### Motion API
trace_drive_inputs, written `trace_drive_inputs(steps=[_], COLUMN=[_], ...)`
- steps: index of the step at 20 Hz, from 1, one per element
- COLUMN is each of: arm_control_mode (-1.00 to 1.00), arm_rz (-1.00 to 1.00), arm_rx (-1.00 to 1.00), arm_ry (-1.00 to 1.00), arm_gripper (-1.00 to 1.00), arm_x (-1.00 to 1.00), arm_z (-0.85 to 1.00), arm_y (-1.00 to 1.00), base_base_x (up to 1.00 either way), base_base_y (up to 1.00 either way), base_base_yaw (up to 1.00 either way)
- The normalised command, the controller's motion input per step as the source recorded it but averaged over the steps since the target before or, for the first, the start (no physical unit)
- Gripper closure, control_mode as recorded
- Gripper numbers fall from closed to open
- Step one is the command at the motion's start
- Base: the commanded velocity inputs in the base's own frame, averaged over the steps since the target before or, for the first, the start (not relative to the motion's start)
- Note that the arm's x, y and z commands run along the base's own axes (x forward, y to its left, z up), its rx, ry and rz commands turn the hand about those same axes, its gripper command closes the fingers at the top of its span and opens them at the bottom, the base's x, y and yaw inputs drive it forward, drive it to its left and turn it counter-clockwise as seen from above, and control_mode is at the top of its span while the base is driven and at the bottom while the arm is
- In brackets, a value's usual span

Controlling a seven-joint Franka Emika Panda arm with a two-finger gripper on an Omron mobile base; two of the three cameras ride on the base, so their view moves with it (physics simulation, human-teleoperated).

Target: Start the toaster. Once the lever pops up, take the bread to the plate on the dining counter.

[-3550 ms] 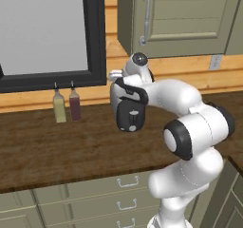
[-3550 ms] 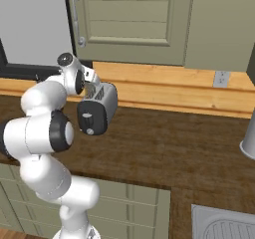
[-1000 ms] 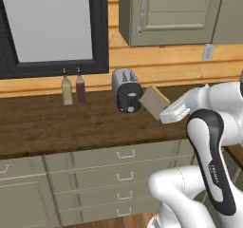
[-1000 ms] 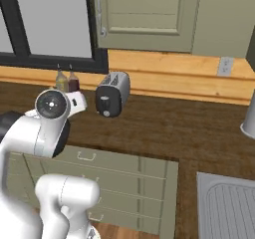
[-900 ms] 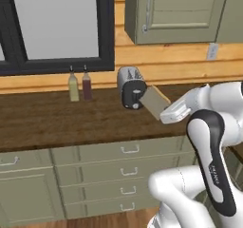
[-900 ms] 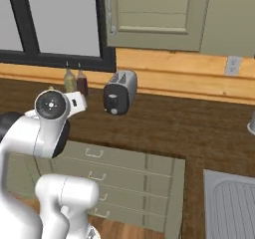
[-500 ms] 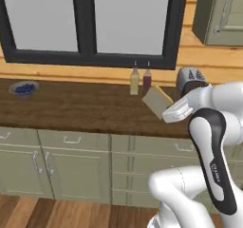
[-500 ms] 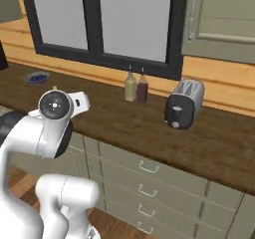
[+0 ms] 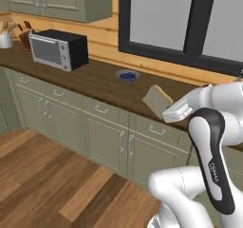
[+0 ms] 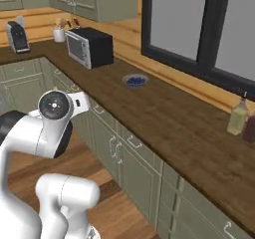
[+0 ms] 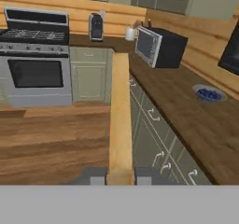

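My gripper (image 9: 167,113) is shut on the bread (image 9: 157,100), a tan square slice held out in the air in front of the worktop's edge. In the hand view the bread (image 11: 120,115) stands edge-on as a tall tan strip, clamped between the two dark fingertips (image 11: 96,176) of the gripper (image 11: 120,177). In the right base view the arm's white wrist (image 10: 78,103) points away from the camera. The toaster, the lever, the plate and the dining counter are out of view.
A dark wooden worktop (image 9: 99,82) over grey-green drawers carries a black microwave (image 9: 58,49), a small blue bowl (image 9: 126,75) and two bottles (image 10: 239,116). A stove (image 11: 35,55) and a coffee machine (image 11: 96,26) stand beyond. Open wood floor (image 9: 52,184) lies to the left.
The whole picture has swept sideways, so the base has moved. The toaster and bottles have slid off to the right; microwave, bowl and stove have come into view. The bread stays gripped.
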Motion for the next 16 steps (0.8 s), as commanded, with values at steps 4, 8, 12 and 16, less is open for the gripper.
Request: trace_drive_inputs(steps=[4,8,12,16], arm_control_mode=[1.0,1.0,1.0,1.0], arm_rz=[0.0,0.0,0.0,0.0], arm_rx=[0.0,0.0,0.0,0.0], arm_ry=[0.0,0.0,0.0,0.0], arm_gripper=[1.0,1.0,1.0,1.0], arm_x=[0.0,0.0,0.0,0.0], arm_z=[0.0,0.0,0.0,0.0], arm_y=[0.0,0.0,0.0,0.0], base_base_x=[0.01,0.16,0.26,0.09], base_base_y=[0.31,0.17,0.16,0.27], base_base_yaw=[0.64,0.62,0.57,0.62])
